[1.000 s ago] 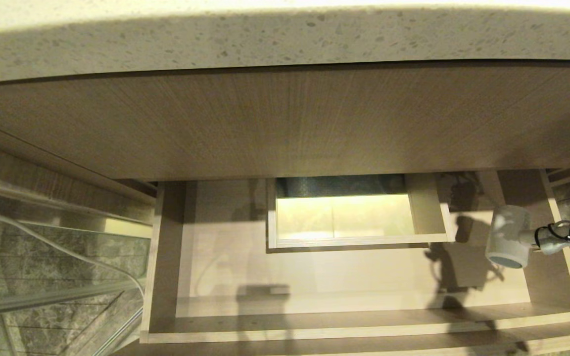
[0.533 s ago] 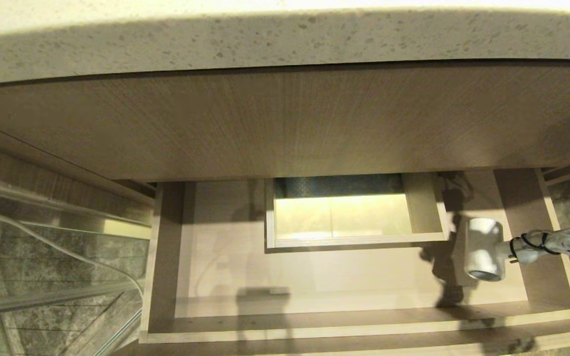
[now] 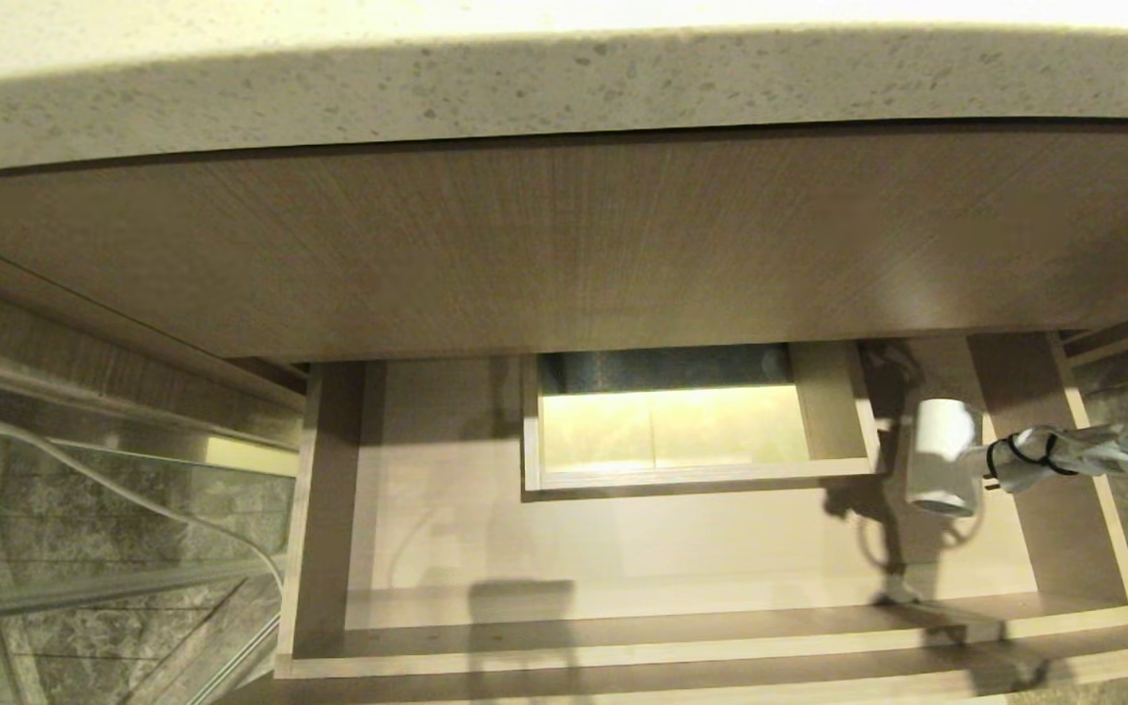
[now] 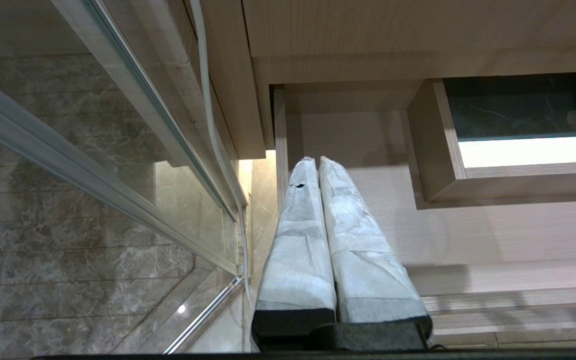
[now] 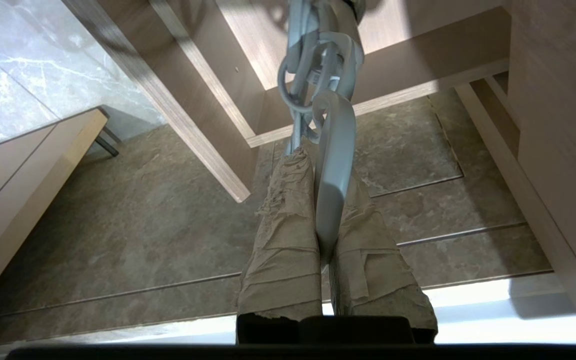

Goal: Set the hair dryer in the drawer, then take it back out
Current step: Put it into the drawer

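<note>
The drawer (image 3: 623, 654) stands pulled out below the cabinet front, with a boxed cut-out (image 3: 691, 431) in its middle. The white hair dryer (image 3: 941, 455) hangs over the drawer's right end with its nozzle turned toward me. Its shadow falls on the drawer floor. Its bundled cord (image 3: 1063, 452) trails right, out across the drawer's side wall. In the right wrist view my right gripper (image 5: 325, 167) is shut on that cord (image 5: 335, 150); the arm is outside the head view. My left gripper (image 4: 315, 162) is shut and empty, parked over the drawer's left wall (image 4: 279, 150).
A speckled stone countertop (image 3: 564, 88) overhangs a tall wood-grain panel (image 3: 564, 245) above the drawer. A glass panel with a metal frame (image 3: 84, 578) and a white cable (image 3: 133, 494) stand at the left. Marble floor (image 5: 118, 225) lies beyond the drawer's right side.
The hair dryer has moved left and a little deeper, from the drawer's right wall to a spot over its right end. The left gripper stays put.
</note>
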You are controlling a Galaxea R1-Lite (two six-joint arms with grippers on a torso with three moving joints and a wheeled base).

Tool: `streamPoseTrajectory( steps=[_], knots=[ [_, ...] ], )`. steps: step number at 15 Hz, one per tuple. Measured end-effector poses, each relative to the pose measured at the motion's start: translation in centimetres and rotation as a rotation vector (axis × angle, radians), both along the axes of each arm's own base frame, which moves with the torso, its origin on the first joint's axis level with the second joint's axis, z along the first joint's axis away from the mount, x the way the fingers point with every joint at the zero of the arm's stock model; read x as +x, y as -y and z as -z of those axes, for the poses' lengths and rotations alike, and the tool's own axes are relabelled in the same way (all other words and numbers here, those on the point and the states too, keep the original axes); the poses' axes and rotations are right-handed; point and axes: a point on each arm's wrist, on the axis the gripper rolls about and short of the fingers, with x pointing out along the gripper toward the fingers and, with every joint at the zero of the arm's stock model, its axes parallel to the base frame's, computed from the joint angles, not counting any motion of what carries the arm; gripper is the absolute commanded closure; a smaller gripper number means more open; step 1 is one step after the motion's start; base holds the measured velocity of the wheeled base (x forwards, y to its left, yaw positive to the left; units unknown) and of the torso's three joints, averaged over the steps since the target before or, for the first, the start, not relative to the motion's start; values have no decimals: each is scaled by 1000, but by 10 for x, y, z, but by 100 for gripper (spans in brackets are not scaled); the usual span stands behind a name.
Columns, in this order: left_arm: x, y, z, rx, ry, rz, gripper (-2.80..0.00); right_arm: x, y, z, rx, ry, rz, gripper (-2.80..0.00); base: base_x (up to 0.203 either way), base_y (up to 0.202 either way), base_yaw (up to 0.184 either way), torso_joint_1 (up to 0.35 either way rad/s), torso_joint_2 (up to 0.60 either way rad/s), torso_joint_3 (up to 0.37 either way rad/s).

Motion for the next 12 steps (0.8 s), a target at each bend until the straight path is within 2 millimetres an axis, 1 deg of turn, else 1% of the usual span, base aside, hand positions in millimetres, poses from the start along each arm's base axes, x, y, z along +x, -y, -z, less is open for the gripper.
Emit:
streamPoseTrajectory(
  steps=[2,5,7,12],
  knots=[
    [0,0,0,0,1,0,0,5,1,-1,-8,0,-10,0,0,0,0,0,0,0],
    [0,0,0,0,0,0,0,9,11,1,-61,-18,-11,0,0,0,0,0,0,0],
    [0,0,0,0,1,0,0,7,17,1,-104,-29,-26,0,0,0,0,0,0,0],
    [0,0,0,0,0,0,0,-4,17,-5,-122,-30,-3,0,0,0,0,0,0,0]
  ],
)
